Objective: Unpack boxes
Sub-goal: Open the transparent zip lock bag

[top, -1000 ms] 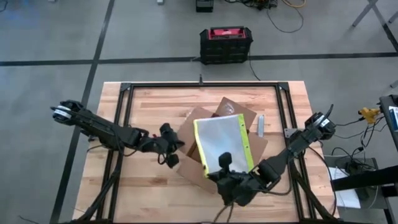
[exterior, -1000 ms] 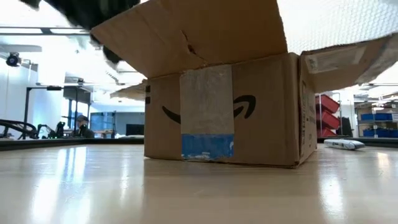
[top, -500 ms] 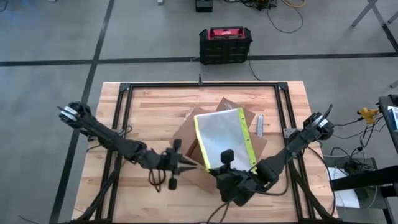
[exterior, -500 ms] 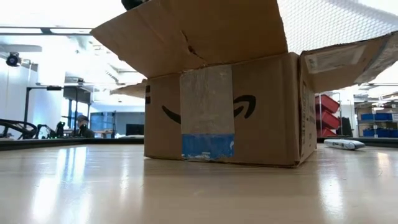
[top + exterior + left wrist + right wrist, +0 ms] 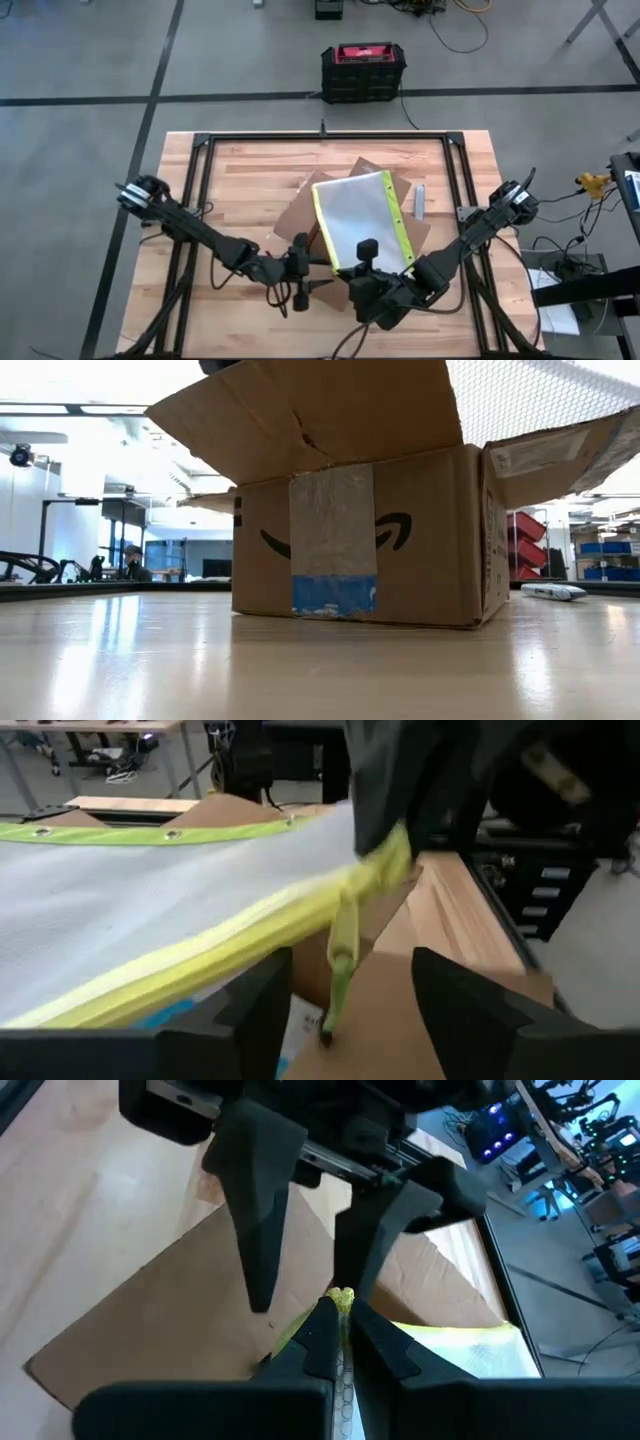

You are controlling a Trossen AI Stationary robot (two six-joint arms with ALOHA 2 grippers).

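High view: the right gripper (image 5: 362, 272) jaws are clamped on the pouch (image 5: 362, 218) above the box (image 5: 300, 215), near the worktop's (image 5: 240, 170) front edge. The left gripper (image 5: 318, 264) jaws gape empty beside it.

Black-red case (image 5: 363, 72), yellow-edged pouch (image 5: 362, 221), table (image 5: 245, 175)

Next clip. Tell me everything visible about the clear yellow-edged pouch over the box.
The pouch is a flat rectangle of translucent mesh-like plastic with a bright yellow border, small holes along one yellow edge and a yellow zipper strip. It lies spread above the open cardboard box, tilted. The right gripper is shut on its near corner, holding it up. The left gripper is open right beside that corner, fingers either side of a dangling yellow tab, not gripping.
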